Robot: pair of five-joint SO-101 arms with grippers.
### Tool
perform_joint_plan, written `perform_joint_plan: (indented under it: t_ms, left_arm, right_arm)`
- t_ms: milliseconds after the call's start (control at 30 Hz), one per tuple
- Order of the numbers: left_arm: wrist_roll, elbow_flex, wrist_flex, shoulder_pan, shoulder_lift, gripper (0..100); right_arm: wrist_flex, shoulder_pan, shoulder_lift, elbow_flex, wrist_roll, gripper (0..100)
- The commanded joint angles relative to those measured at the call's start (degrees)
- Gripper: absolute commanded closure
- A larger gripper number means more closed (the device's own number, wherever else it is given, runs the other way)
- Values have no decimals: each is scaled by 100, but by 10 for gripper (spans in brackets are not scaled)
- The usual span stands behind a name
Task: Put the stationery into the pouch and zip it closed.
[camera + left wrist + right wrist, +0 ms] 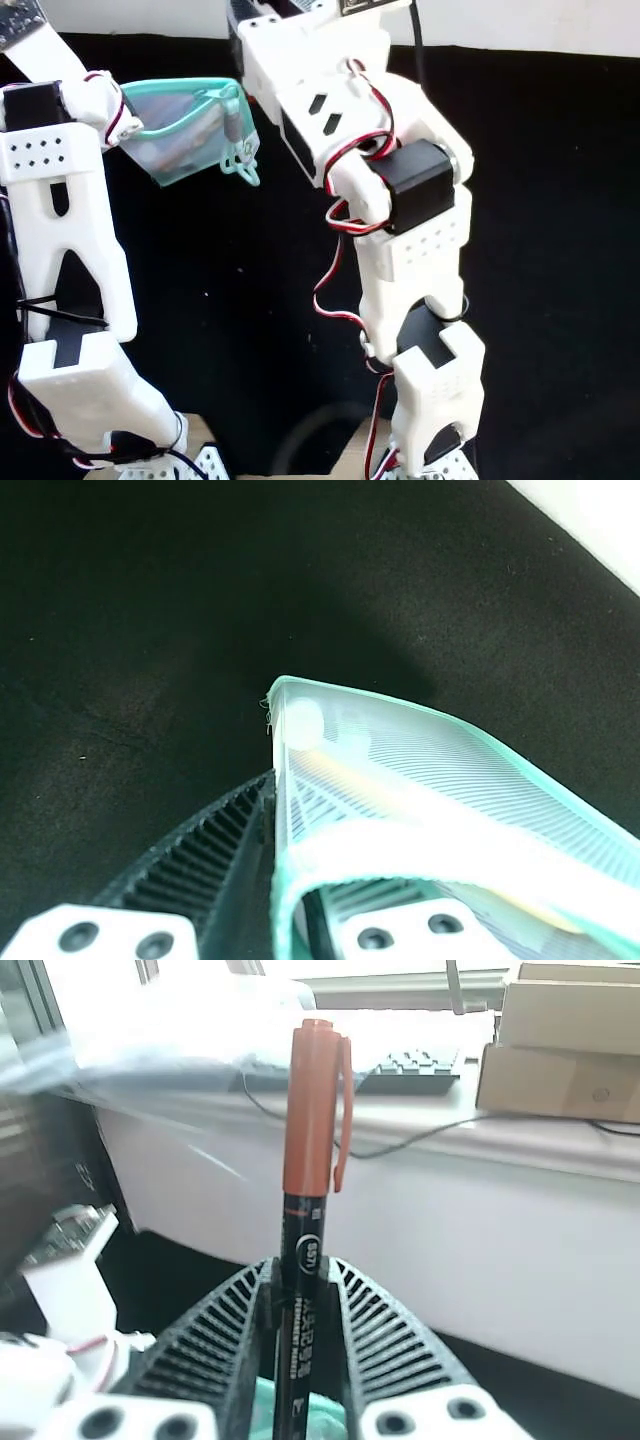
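Grips the teal mesh pouch [190,125] in the left hand [285,820], raised off the black bench [150,630]. Pinches a red-brown-capped marker [310,1160] in the right hand [300,1290], capped end jutting out beyond it, pouch close by.

Left arm [62,240] and right arm [410,215] outstretched, jaws clamped.

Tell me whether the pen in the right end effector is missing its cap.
No, the pen in the right end effector has its reddish cap on.
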Motion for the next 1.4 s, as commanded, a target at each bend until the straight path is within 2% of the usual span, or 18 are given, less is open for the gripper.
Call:
perform_joint_plan:
  t_ms: [0, 333, 533, 667, 1367]
  left_arm:
    - [-97, 84, -132, -31, 541, 994]
    - [-97, 84, -132, -31, 541, 994]
    - [-105, 84, -132, -31, 541, 994]
    - [-185, 75, -132, -31, 532, 994]
    - [-255, 66, -176, -57, 541, 994]
  right_arm:
    - [-295, -75, -31, -180, -352, 991]
    - [-646, -66, 48, -163, -1037, 991]
    - [-901, -66, 1218, -980, -1327, 991]
    - [-971, -136, 2009, -1886, -1327, 991]
    - [-1288, -585, 2958, -1789, -1284, 991]
